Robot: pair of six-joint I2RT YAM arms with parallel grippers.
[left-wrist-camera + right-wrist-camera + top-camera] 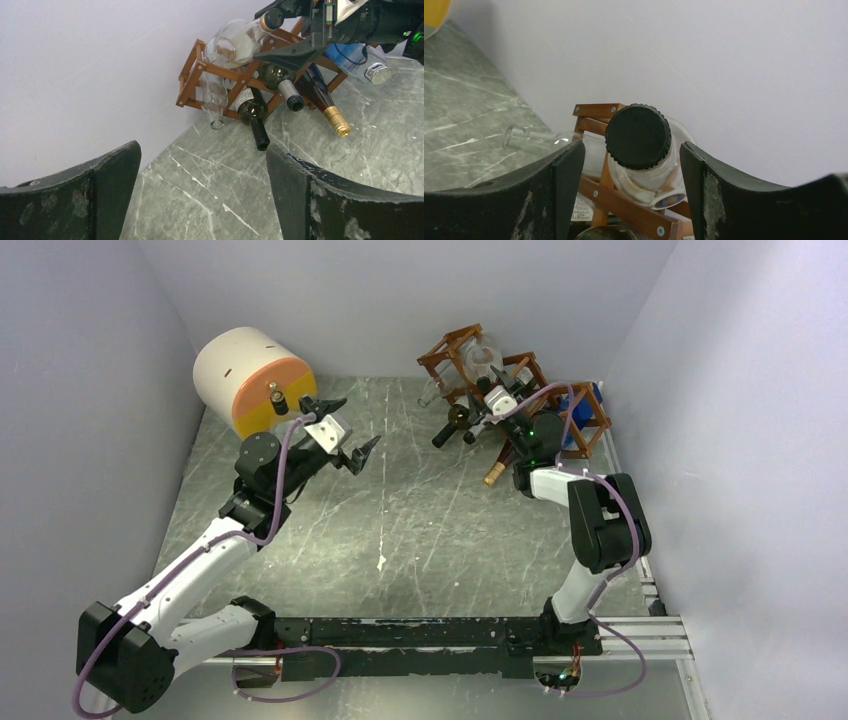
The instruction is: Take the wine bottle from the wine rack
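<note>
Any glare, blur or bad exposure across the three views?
Top external: even light, soft shadows, clear bottle faint against the wall. Left wrist: wine rack sharp, small glass highlights. Right wrist: black cap in focus, no glare.

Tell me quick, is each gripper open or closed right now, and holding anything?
Left gripper: open, empty.
Right gripper: open, either side of the cap of the clear bottle, not gripping.

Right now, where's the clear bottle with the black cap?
In the right wrist view, the clear bottle lies in the wine rack's top cubby by the back wall, its black cap between the open right gripper's fingers.
</note>
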